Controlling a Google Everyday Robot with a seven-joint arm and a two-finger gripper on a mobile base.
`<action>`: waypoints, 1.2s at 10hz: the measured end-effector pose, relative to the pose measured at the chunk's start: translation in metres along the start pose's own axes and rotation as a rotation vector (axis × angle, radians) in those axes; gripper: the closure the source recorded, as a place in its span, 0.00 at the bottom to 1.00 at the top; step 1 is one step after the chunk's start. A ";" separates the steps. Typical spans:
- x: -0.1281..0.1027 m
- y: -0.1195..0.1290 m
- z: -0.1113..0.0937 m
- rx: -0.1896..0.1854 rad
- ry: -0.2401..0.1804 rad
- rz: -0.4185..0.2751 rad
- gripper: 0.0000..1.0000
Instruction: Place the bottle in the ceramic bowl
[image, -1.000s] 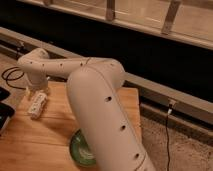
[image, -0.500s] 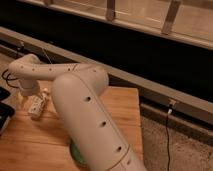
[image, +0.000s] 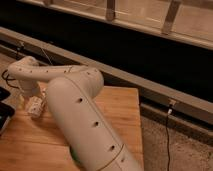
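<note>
The small whitish bottle (image: 35, 107) with a yellowish label is at the far left of the wooden table (image: 120, 107), tilted. My gripper (image: 30, 98) hangs from the bent white wrist right at the bottle's upper end, still a little way above it. My own thick white arm (image: 82, 115) fills the middle of the view. The green ceramic bowl is almost wholly hidden behind the arm; only a dark green sliver (image: 73, 155) shows at the arm's lower left edge, near the table's front.
A black object (image: 4, 117) sits at the table's left edge. The table's right edge (image: 138, 130) drops to a speckled floor with a thin cable (image: 167, 137). A dark wall with a metal rail (image: 150, 90) runs behind.
The arm's large links have swung left and closer to the camera, covering nearly all of the bowl. The bottle stays in about the same place at the table's left; the gripper has moved down and left.
</note>
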 end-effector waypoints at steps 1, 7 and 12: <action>-0.002 -0.008 0.001 0.017 0.002 0.016 0.35; -0.013 -0.006 0.030 0.025 0.050 0.050 0.35; -0.009 0.007 0.067 -0.011 0.119 0.060 0.35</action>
